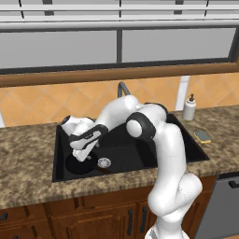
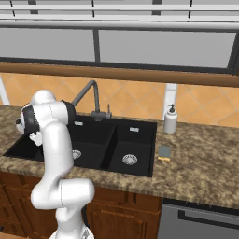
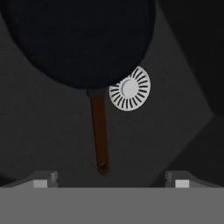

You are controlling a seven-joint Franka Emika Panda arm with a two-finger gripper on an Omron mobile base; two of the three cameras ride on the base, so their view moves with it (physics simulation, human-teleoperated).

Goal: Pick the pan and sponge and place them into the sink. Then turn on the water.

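Claw (spread wide) hovers above pan handle.

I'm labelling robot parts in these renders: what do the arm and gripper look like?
The arm is glossy white with rounded, tube-like links and dark grey-black joint caps. The gripper has two small dark fingertips with pale square pads. No cables or markings show.

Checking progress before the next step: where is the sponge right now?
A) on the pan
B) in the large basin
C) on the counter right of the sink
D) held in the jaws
C: the sponge lies on the counter, right of the sink, near the soap dispenser.
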